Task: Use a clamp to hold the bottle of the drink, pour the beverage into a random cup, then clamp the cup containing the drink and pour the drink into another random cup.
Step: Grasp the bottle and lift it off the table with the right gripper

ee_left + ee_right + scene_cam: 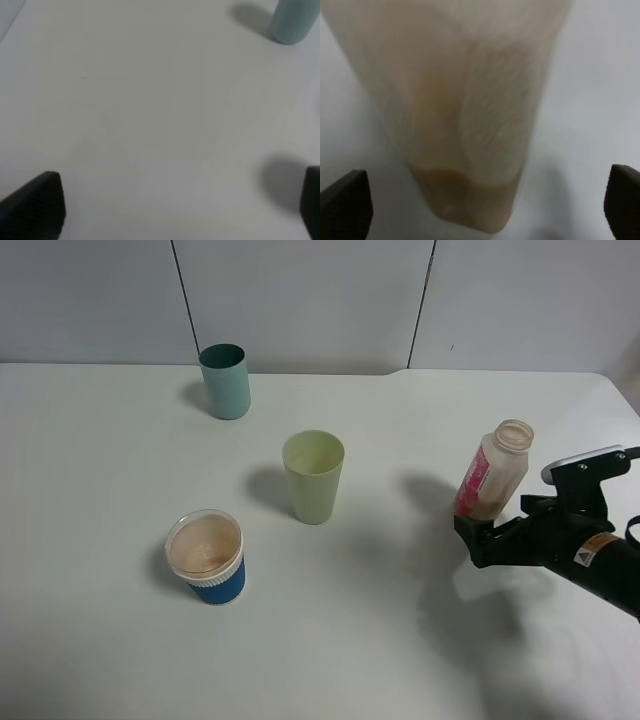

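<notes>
The bottle [492, 475] with its red-pink label stands at the right, leaning slightly, its neck capless. A little pinkish-brown beverage [467, 200] lies at its bottom. My right gripper [482, 536] is around the bottle's base. In the right wrist view its fingertips [345, 205] stand wide of the bottle [465, 100] with gaps on both sides, so the gripper [480, 205] is open. The blue cup with a white rim [206, 557] holds pinkish-brown liquid. The pale yellow-green cup [313, 476] stands mid-table; its inside looks pale. My left gripper [172, 205] is open over bare table.
A teal cylindrical cup [225, 381] [292, 22] stands at the back left. The white table [100, 460] runs to a grey wall behind. The right arm [600, 560] reaches in from the right edge.
</notes>
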Tool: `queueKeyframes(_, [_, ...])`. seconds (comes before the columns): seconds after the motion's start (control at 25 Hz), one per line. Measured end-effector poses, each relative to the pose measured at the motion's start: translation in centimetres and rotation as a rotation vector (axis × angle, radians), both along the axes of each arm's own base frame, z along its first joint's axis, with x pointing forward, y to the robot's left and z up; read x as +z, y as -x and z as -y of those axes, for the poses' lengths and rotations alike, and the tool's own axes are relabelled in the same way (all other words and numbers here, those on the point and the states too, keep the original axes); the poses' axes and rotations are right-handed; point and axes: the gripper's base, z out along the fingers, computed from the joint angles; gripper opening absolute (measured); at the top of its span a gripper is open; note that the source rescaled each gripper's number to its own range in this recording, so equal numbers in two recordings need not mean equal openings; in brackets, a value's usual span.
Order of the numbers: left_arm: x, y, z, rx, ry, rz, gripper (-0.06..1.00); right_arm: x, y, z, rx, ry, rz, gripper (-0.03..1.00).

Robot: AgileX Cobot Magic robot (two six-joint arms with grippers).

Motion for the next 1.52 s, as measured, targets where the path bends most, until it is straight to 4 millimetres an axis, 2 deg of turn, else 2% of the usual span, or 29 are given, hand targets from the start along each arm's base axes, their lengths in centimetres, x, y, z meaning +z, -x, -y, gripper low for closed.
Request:
queueKeyframes(0.32, [0.0, 0.0, 0.0, 0.0, 0.0, 0.0, 0.95, -2.1, 0.0, -1.5, -0.02, 0.037, -0.079, 0.86])
queueKeyframes(0.76, [0.0, 0.0, 0.0, 0.0, 0.0, 0.0, 0.95, -1.8, -1.6, -3.5, -0.158, 0.047, 0.011, 0.86])
queueKeyframes(1.04, [0.0, 0.0, 0.0, 0.0, 0.0, 0.0, 0.95, -1.6, -2.0, -4.4, -0.166, 0.036, 0.038, 0.86])
queueKeyframes(1.52, [0.0, 0.0, 0.0, 0.0, 0.0, 0.0, 0.95, -1.6, -2.0, -4.4, -0.158, 0.079, 0.048, 0.86])
